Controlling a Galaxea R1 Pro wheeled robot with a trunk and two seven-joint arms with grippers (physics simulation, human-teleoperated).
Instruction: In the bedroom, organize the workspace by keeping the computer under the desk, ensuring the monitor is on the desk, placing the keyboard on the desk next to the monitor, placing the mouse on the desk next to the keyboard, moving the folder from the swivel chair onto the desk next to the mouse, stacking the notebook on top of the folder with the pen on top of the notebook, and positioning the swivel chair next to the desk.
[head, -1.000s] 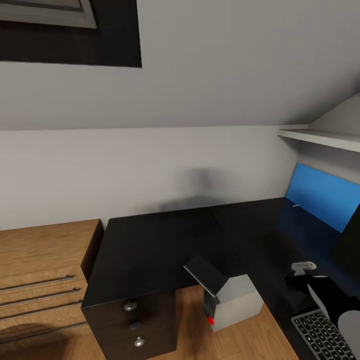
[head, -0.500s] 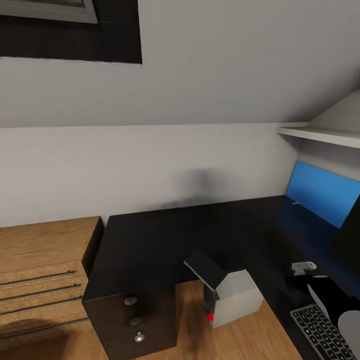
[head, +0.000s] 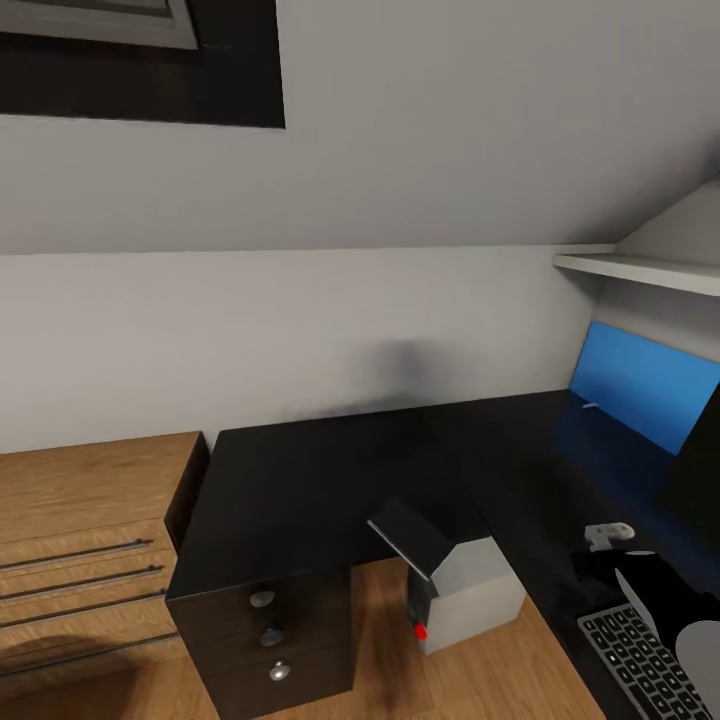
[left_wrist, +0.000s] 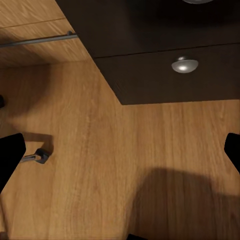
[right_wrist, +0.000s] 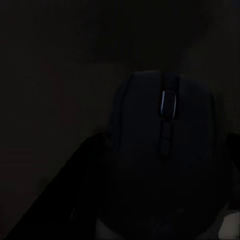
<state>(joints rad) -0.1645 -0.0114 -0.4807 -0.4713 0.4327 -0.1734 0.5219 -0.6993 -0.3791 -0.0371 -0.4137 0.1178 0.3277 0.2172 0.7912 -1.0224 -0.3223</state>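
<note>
The black desk (head: 300, 490) runs along the sloped wall and turns toward the right, with its drawer unit (head: 270, 640) at the front. The grey computer (head: 468, 595) stands on the floor under the desk's inner corner. Part of the keyboard (head: 640, 665) lies on the desk at the lower right, and the monitor's dark edge (head: 700, 470) shows beyond it. My right gripper (head: 602, 568) hovers over the desk by the keyboard. Seen from the right wrist, the black mouse (right_wrist: 150, 125) sits close between the dark fingers (right_wrist: 82, 185). My left gripper (left_wrist: 120, 157) is open over the wood floor beside the drawer unit (left_wrist: 165, 75).
A light-wood drawer chest (head: 85, 540) adjoins the desk's left end. A large blue flat panel (head: 645, 390) leans at the back right under a white shelf (head: 640, 272). A dark-framed skylight (head: 140, 60) is above. A small caster (left_wrist: 40, 156) rests on the floor near my left gripper.
The whole head view has shifted a little, so the camera moved; desk and computer sit slightly higher in the picture. My right arm keeps its pose.
</note>
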